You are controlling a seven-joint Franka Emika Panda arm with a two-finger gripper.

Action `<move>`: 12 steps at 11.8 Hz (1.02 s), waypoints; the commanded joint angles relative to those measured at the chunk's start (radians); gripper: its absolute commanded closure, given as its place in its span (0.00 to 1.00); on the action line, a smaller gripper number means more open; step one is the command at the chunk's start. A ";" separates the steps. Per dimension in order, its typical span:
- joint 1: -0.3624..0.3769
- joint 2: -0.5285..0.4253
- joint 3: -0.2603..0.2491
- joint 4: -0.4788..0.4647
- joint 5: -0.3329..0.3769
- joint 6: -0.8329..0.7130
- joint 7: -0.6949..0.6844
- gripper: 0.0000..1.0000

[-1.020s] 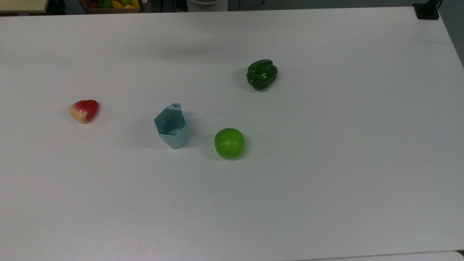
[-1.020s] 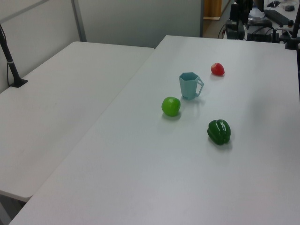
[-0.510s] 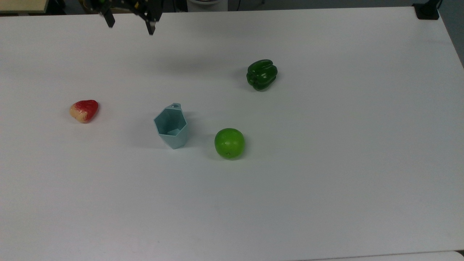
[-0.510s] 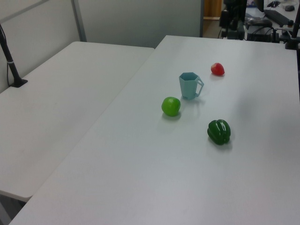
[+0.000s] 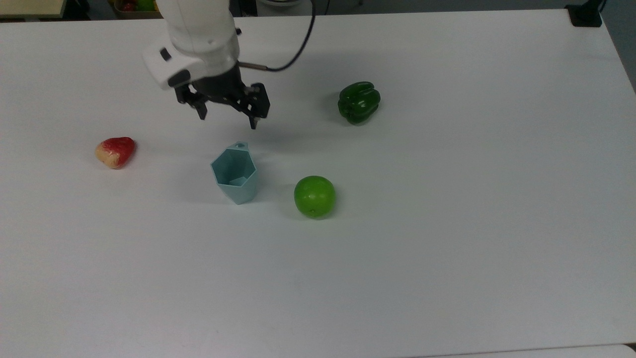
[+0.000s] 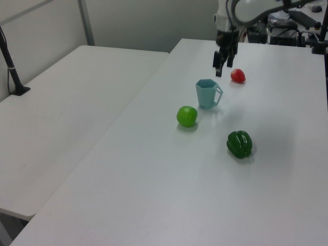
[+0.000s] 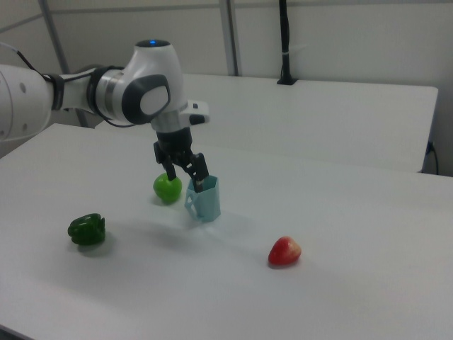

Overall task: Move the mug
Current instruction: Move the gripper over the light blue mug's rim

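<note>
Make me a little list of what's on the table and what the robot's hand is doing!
mug: pale blue, upright on the white table
apple: green, on the top view's right of the mug
pepper: dark green, apart from the rest
red fruit, on the top view's left of the mug
gripper: fingers open, holding nothing, in the air near the mug
touching: nothing touches the mug
</note>
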 commanded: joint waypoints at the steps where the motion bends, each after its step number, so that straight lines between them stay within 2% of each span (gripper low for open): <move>1: 0.006 0.026 0.011 -0.077 -0.019 0.092 0.018 0.00; 4: 0.008 0.018 0.025 -0.164 -0.031 0.183 0.018 0.07; 5: 0.008 -0.003 0.026 -0.209 -0.033 0.247 0.018 0.10; 7: 0.012 -0.058 0.026 -0.324 -0.031 0.389 0.018 0.10; 12: 0.012 -0.057 0.026 -0.329 -0.033 0.418 0.018 0.35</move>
